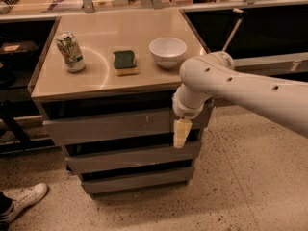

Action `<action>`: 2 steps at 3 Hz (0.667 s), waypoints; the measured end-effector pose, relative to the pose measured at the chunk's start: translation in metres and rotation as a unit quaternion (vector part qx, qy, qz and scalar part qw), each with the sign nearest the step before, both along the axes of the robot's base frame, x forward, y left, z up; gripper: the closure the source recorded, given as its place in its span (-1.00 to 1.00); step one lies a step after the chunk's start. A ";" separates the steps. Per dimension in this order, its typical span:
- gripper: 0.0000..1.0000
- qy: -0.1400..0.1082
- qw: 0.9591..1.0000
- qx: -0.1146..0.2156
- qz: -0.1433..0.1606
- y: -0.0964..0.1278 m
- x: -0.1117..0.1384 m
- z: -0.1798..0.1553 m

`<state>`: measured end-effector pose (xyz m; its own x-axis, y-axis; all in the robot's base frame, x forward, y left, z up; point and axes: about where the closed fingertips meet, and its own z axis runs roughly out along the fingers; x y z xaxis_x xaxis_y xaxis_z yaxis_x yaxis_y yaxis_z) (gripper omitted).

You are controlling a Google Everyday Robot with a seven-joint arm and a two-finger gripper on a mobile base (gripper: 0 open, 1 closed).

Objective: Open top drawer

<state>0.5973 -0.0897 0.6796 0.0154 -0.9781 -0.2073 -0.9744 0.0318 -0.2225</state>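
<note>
The top drawer (106,127) is the widest grey front of a three-drawer cabinet, just under the beige countertop (101,76). It has small pale scratches near its middle and its front stands slightly out from the cabinet. My gripper (180,134) hangs from the white arm (240,93) in front of the drawer's right end, its pale tip pointing down at the drawer's lower edge.
A drink can (70,51), a green sponge (125,61) and a white bowl (167,51) sit on the countertop. Two narrower drawers (132,159) lie below. A person's white shoe (24,201) is on the speckled floor at lower left. Dark shelving flanks both sides.
</note>
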 end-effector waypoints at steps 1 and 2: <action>-1.00 0.003 1.000 -0.009 0.005 -0.002 0.012 -0.011; -1.00 0.021 1.000 -0.021 0.009 -0.007 0.014 -0.030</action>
